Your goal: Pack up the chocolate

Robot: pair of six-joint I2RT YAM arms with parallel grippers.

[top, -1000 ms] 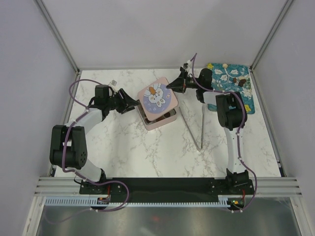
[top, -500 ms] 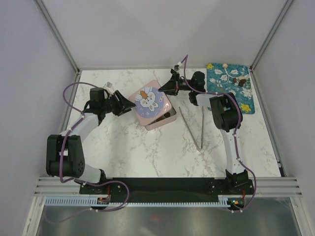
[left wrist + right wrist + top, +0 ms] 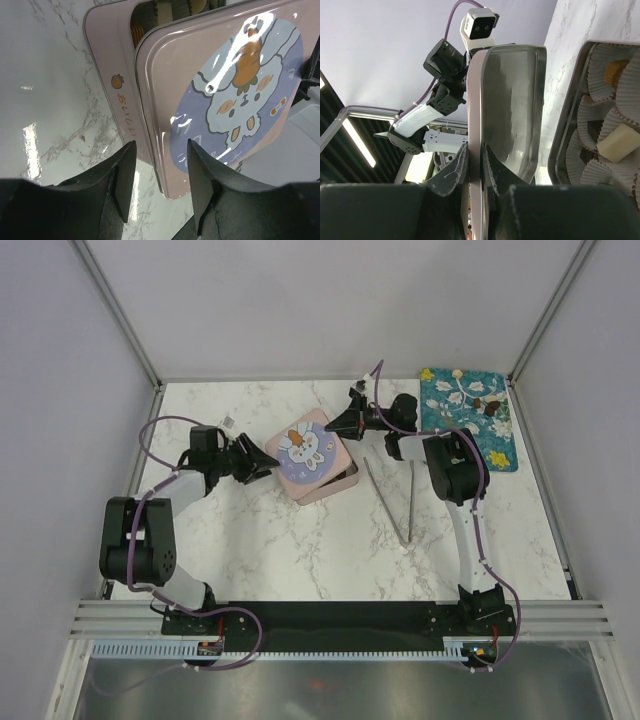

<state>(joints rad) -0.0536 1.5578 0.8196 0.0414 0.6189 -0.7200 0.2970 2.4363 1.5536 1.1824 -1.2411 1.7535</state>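
The pink tin (image 3: 338,483) stands mid-table, and its bunny lid (image 3: 306,444) hangs tilted over it. My right gripper (image 3: 343,427) is shut on the lid's far edge; in the right wrist view its tips (image 3: 475,146) pinch the lid's rim (image 3: 475,100). Paper cups in the tin (image 3: 567,125) hold chocolate: a cream piece (image 3: 619,143) and a yellowish one (image 3: 616,71). More chocolate (image 3: 487,406) lies on the blue cloth. My left gripper (image 3: 266,466) is open at the lid's near left corner; in the left wrist view that corner (image 3: 172,187) lies between its spread tips (image 3: 161,145), which do not grip it.
Long metal tongs (image 3: 397,502) lie on the marble right of the tin. The blue flowered cloth (image 3: 500,445) sits at the back right corner. Grey walls and a metal frame close in the table's left, back and right sides.
The right gripper has carried the lid leftward and lower over the tin, covering more of it. The left gripper has shifted nearer, to the lid's left corner.
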